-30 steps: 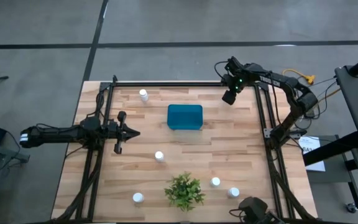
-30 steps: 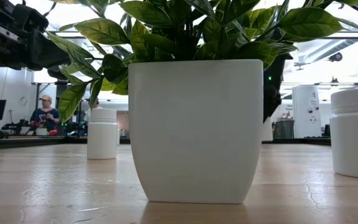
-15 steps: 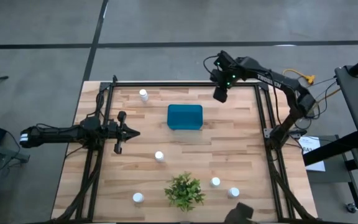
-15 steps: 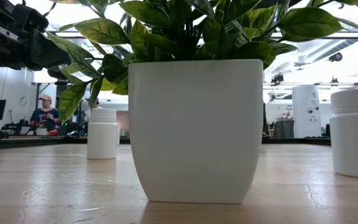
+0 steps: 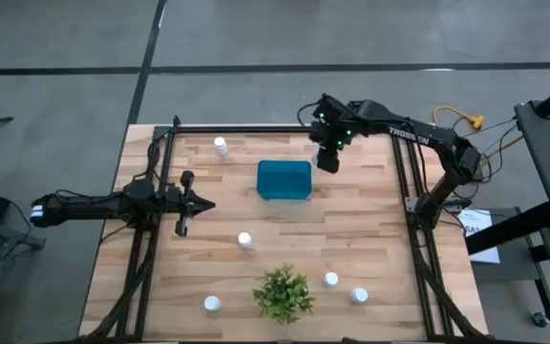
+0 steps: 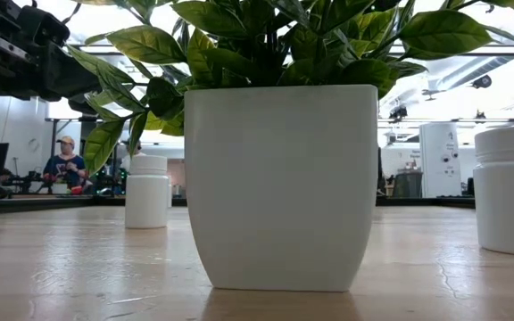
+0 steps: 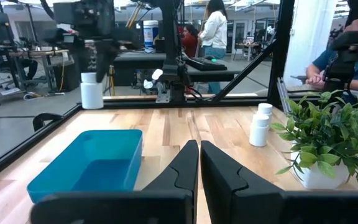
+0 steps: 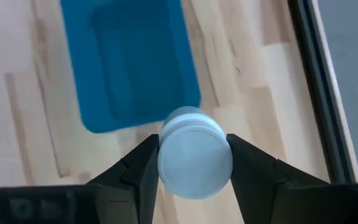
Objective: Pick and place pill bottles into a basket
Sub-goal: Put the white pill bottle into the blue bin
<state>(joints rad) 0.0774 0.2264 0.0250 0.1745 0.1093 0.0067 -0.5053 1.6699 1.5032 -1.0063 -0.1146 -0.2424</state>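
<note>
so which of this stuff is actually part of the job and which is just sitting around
Part of the job:
- blue basket, empty
- held pill bottle, in the right pincer beside the basket
- five pill bottles on the table

Just sitting around:
- potted plant
- left pincer, shut and waiting at the table's left side

Right end effector [image 5: 328,158] moved toward the basket [image 5: 284,180].
</note>
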